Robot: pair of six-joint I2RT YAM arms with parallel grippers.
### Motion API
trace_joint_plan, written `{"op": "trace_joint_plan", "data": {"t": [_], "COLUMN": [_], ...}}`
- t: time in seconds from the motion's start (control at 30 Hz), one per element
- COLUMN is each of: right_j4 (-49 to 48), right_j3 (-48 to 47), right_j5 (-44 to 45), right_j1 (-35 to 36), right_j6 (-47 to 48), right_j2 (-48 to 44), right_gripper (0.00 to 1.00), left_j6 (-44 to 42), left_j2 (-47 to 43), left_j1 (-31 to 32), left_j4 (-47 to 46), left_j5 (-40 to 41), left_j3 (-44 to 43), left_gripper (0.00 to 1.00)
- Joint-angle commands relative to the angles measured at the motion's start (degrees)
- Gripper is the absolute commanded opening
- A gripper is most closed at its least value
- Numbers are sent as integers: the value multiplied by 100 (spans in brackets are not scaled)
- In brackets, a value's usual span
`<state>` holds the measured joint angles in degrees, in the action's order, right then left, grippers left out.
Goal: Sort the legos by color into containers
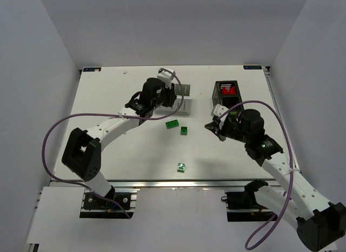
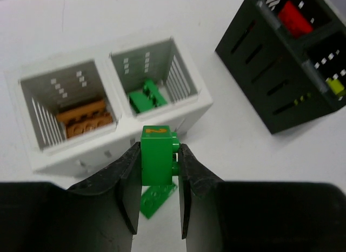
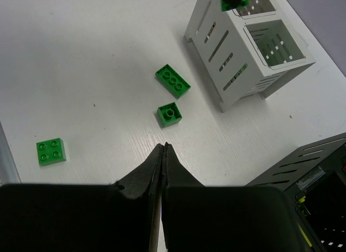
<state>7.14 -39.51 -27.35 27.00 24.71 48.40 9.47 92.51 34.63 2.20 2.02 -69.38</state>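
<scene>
The left jaws, seen from the top camera, hang over the white box [image 1: 184,105] with their load hidden. The right jaws sit well to that box's right, and three loose legos [image 1: 173,124] lie on the worktop [image 1: 140,160] in front of it. The left wrist view fills the gap: the left jaws clamp a held lego [image 2: 158,154], green and upright, just short of the box's near wall, with the green-stocked compartment [image 2: 147,95] straight ahead. The right wrist view shows the right jaws pressed together and empty, pointing toward the loose legos.

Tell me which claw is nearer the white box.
Left. The left claw hovers right at the white box, gripping a green brick; the right claw, shut, sits farther off, near the black box.
</scene>
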Motion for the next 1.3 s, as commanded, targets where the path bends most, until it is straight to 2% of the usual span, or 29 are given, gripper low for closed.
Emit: {"op": "trace_joint_plan", "data": {"t": [0.0,0.2,0.33,0.67,0.7,0.8,0.83,0.97,1.2,1.27], "right_j4": [-230,-274,-257,-274,-283,-274,-274,-274,-274,-292], "right_j3": [31,74,75,83,83,83,83,83,101,110], "right_j5": [-7,-51,-77,-86,-86,-86,-86,-86,-68,-121], "right_j1": [-11,-11,-11,-20,-11,-20,-11,-11,-11,-20], "right_j6": [87,87,104,113,113,113,113,122,131,131], "right_j2": [-15,2,108,-6,-15,-33,-33,-15,-15,20], "right_gripper": [0,0,0,0,0,0,0,0,0,2], "left_j6": [-148,-77,-86,45,63,142,151,221,213,134], "left_j2": [257,987,1488,2016,2060,2139,2166,2131,1578,1087], "left_j1": [-9,-9,-9,-9,-9,-9,-9,-9,-9,-18], "left_j4": [-396,-282,-18,368,404,597,650,765,791,800], "left_j5": [-158,8,193,527,519,527,519,457,273,168], "left_j3": [-653,-1375,-1920,-2509,-2553,-2702,-2747,-2826,-2388,-1993], "left_gripper": [0,0,3,28,35,43,49,59,60,50]}}
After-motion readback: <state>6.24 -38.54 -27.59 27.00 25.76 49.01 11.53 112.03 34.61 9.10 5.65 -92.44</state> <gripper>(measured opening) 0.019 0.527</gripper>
